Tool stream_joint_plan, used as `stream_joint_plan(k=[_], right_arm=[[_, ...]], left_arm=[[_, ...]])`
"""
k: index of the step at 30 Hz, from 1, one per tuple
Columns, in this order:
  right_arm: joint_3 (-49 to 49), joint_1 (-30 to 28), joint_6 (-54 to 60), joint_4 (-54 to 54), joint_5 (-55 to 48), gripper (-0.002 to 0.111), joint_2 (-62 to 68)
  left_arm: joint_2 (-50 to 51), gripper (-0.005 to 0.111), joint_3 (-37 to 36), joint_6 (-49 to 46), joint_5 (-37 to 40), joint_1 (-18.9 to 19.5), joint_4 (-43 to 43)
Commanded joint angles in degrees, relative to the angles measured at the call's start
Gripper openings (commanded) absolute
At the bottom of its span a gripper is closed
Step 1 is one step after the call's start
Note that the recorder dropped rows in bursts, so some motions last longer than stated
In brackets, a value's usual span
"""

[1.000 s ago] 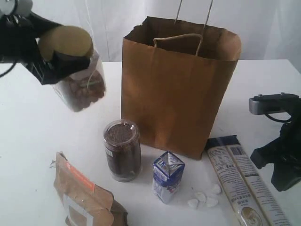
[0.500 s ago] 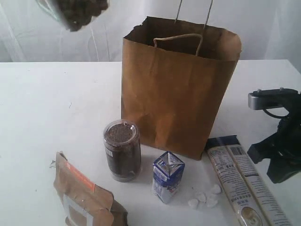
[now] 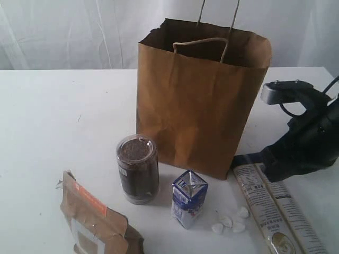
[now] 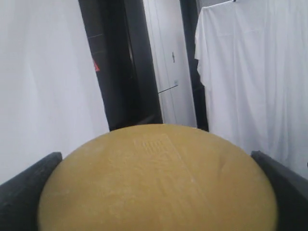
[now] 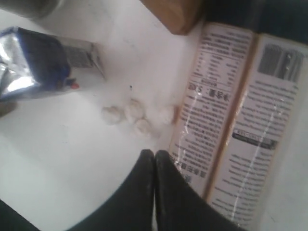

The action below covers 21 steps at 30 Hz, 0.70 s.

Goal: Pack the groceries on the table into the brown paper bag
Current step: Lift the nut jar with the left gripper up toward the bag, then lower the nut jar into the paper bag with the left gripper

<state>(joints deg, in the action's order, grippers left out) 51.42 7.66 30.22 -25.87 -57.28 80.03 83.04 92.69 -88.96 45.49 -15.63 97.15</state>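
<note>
The left claw [image 4: 154, 207] gripped the tan jar lid [image 4: 159, 168] between its fingers; that lid-only hold might slip before reaching the brown paper bag [image 3: 196, 106]. The right claw [image 5: 154, 158], pinched empty, hovered beside the long printed packet [image 5: 231, 120].

Four small white lumps [image 3: 226, 221] lie in a loose cluster, some of them touching. Behind everything I see a pale curtain [image 3: 79, 37], with the two strands of the paper bag's upright rear handle rising side by side before it. My left wrist view shows a dark post [image 4: 120, 67] bearing a red triangle sticker [image 4: 96, 66], a white door [image 4: 168, 57] and a hanging white sheet [image 4: 250, 72].
</note>
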Motion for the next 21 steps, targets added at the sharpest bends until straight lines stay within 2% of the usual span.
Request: stream_joint_plan(k=[1,9,15,21], right_arm=[[-0.2,-0.3,4.5,-2.9,1.3,0.0,0.1],[-0.2,-0.3,4.6,-3.0,1.3,0.0,0.1],[-0.2,-0.3,4.6,-3.0,0.2,0.0,0.1],[-0.2,-0.2,6.2,-3.7,-0.7,0.0,0.1]], left_arm=[[3.1,0.0,6.0,0.1,-1.4,-5.8,2.8],[10.3,0.0,11.5,-2.7,-5.8,-13.5,2.8],[12.4,0.0,12.4,-7.3,-6.6,-15.8,2.8],[12.5,0.0,12.4,-9.8,-13.3,-18.4,2.4]])
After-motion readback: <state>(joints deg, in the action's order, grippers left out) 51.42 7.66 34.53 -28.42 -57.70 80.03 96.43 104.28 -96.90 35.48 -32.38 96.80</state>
